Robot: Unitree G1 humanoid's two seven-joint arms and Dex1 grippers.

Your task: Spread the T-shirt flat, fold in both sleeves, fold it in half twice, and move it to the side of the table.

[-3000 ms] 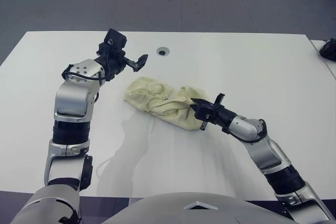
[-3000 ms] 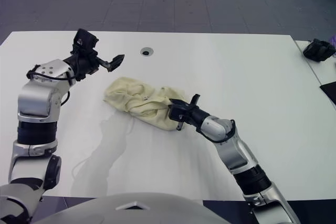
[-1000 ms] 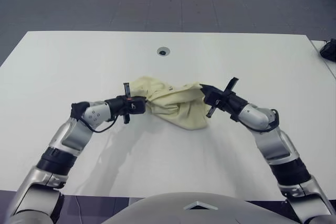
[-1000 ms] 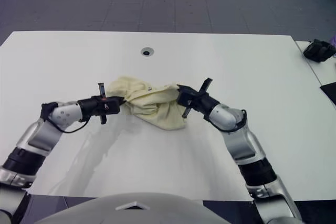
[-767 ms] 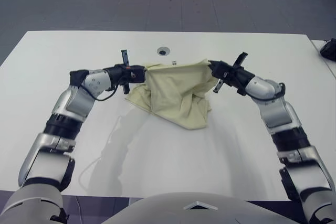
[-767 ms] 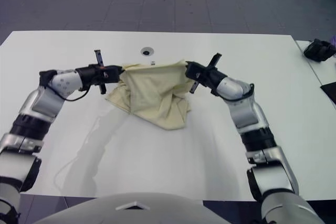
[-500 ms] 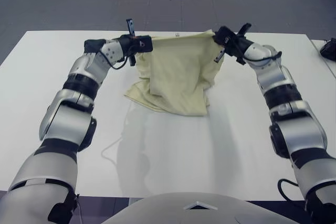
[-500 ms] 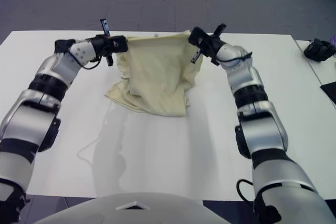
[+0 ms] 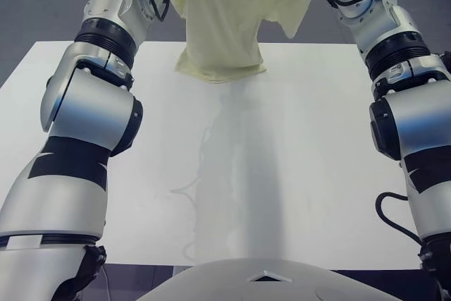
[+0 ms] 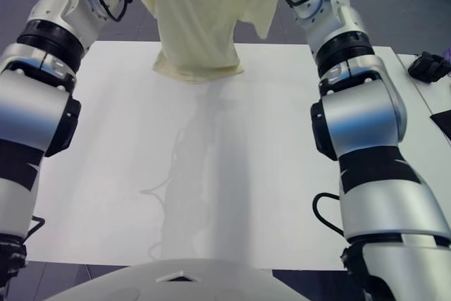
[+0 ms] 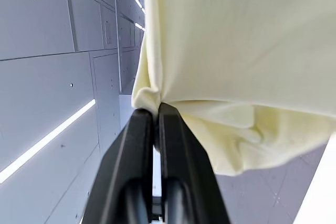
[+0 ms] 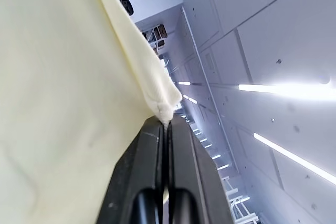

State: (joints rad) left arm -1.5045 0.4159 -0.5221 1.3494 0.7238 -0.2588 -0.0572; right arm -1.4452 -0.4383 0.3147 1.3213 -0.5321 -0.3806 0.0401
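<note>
The T-shirt [image 9: 224,19] is soft, matt cloth, creased in loose folds. The table [image 9: 303,174] has a smooth white top with a faint sheen. The left gripper [image 11: 156,110] and right gripper [image 12: 166,121] look like smooth black plastic with a dull gloss

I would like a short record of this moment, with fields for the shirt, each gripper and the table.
table: white, under the shirt
T-shirt: pale yellow, hanging, not yet flat; lower edge seems to touch the table's far part
left gripper: raised, shut on the T-shirt's upper edge
right gripper: raised, shut on the upper edge's other end
</note>
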